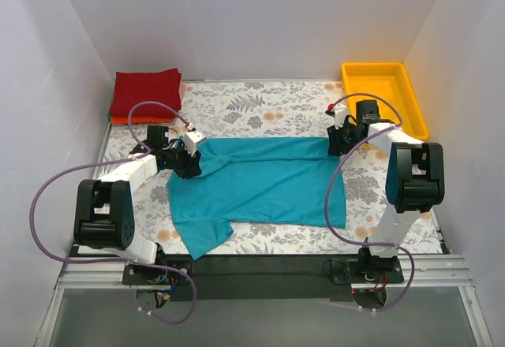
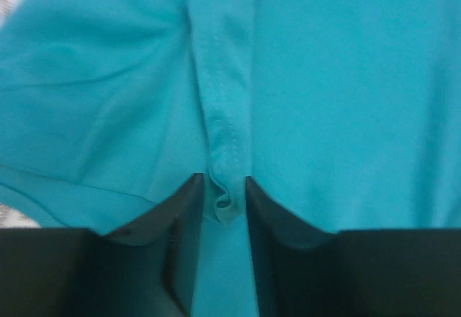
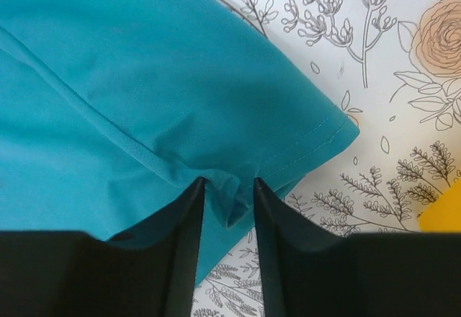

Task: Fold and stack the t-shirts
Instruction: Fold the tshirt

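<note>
A teal-blue t-shirt (image 1: pixel 260 183) lies across the middle of the floral cover, its far edge folded over and one sleeve hanging toward the near left. My left gripper (image 1: pixel 189 160) is at its far left corner, slightly open and opening over a hemmed fold of the teal cloth (image 2: pixel 225 187). My right gripper (image 1: pixel 338 143) is at its far right corner, partly open and opening at a bunched bit of the shirt's edge (image 3: pixel 230 191). A dark red folded shirt (image 1: pixel 146 91) tops a stack at the far left, with orange and green edges (image 1: pixel 118 118) showing beneath it.
A yellow plastic tray (image 1: pixel 372 67) stands at the far right, just behind my right gripper; its corner shows in the right wrist view (image 3: pixel 443 212). White walls close in the left, right and back. The floral cover (image 1: pixel 260 106) lies under everything.
</note>
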Robot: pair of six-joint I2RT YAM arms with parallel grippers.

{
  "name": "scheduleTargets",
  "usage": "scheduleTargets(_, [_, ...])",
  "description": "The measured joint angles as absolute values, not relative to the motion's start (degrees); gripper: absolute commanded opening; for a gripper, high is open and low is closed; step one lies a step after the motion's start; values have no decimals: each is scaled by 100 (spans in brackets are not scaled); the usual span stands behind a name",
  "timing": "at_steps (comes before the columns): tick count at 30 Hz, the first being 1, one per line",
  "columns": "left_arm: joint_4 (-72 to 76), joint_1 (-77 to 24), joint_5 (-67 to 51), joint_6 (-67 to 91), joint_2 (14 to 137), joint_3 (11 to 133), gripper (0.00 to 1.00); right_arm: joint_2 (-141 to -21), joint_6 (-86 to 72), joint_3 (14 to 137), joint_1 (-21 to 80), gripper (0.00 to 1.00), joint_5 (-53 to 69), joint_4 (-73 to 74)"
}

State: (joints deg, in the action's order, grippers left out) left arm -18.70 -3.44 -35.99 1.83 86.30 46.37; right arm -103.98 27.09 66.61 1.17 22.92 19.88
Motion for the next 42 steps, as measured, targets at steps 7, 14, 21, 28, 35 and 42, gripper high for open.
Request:
scheduleTargets(7, [-2768, -349, -4167, 268, 9185, 5787, 44, -10108, 2834, 6681, 115, 39, 2349, 2349])
scheduleTargets(14, [-2663, -749, -4300, 939, 10294, 6646, 49, -10269, 2720, 7240, 117, 41, 2510, 2536])
scheduleTargets(21, [-2628, -1310, -4106, 1175, 10827, 6726, 22, -10914, 2788, 7411, 235, 23, 2451, 2906])
scheduleTargets(28, [-2849, -1785, -4047, 738, 10178, 6189, 16, -10877, 3162, 7325, 263, 1, 2388, 3175])
scheduleTargets(35, [-3439, -1804, -3826, 169, 9972, 6023, 37, -10794, 3607, 7175, 263, 1, 2084, 3380])
scheduleTargets(42, [-3734, -1199, -3861, 285, 9631, 6198, 41, -10748, 3771, 7203, 263, 14, 1774, 3448])
